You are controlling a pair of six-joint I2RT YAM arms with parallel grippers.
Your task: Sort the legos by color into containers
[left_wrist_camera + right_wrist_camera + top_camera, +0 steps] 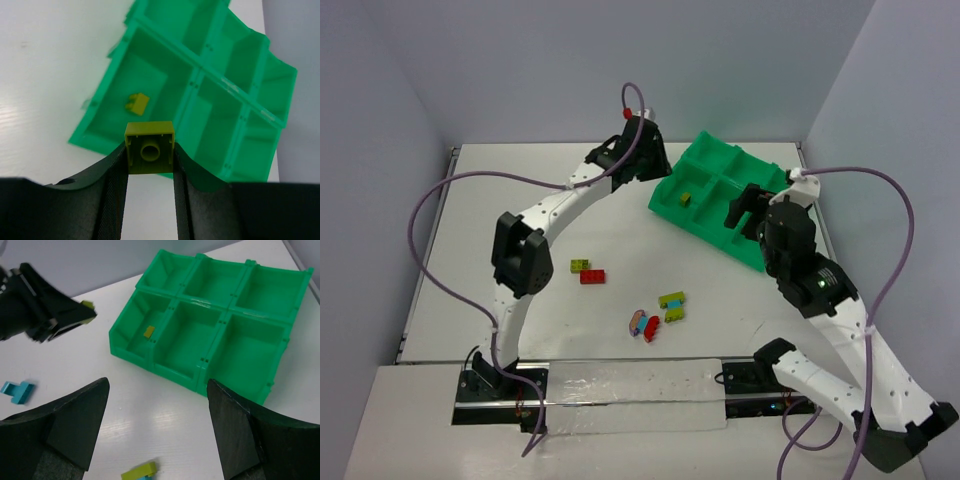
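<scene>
We've got a yellow brick (149,145) pinched square between the fingers of the left end effector (149,154), jaws closed right down on its sides, hollow underside facing the wrist camera. It hangs above the surface (740,320), just beside the left wall of the tray (97,107), which sits at the far right corner. From the right wrist view we'd say the brick is short of the wall, not over a bin yet.

The target looks plain: the corner bin nearest that arm already holds one yellow piece (137,103), so ours belongs there too. To do this well, we'd carry the brick across the wall until it is over the middle of that bin, keep it clear of the rim, lower a little, then open. Drop it too near a divider and it could bounce into the next bin.

The right end effector (157,390) is spread wide and holds nothing, hovering at the tray's near side; we'd keep it out of the way. The other loose bricks (645,325) wait mid-surface, toward the near edge.
</scene>
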